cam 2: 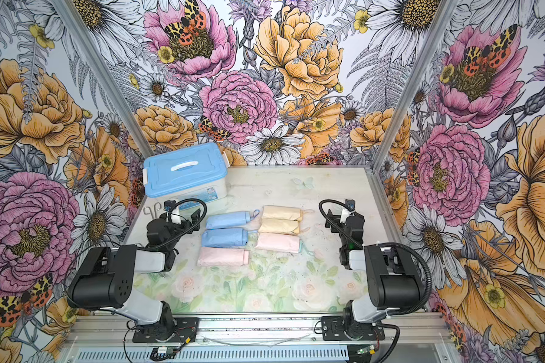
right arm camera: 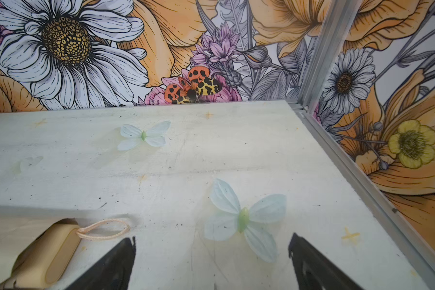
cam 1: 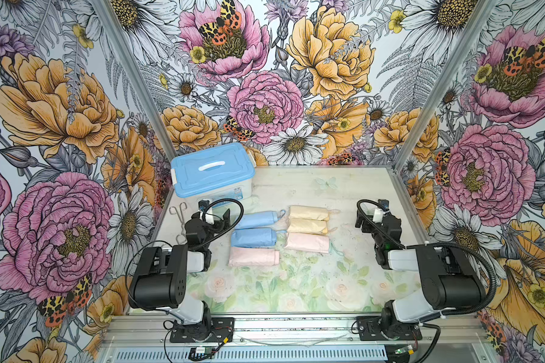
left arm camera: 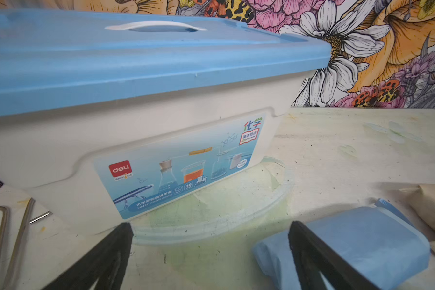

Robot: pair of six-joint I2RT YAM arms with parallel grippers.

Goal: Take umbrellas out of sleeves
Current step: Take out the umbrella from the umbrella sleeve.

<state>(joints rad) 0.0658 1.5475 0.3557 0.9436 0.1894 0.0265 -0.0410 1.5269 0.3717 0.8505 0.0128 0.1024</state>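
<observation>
Desk (cam 1: 343, 188): six filled sleeves (cam 1: 254, 238).
Left tool (left arm camera: 210, 226), right tool (right arm camera: 212, 238): spread, empty.
Method: pin sleeve, pull umbrella handle (right arm camera: 58, 248); probably snug.

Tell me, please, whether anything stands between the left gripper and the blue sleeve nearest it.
Nothing visible does: the open left gripper hangs right beside that blue sleeve, with no object in the gap.
</observation>
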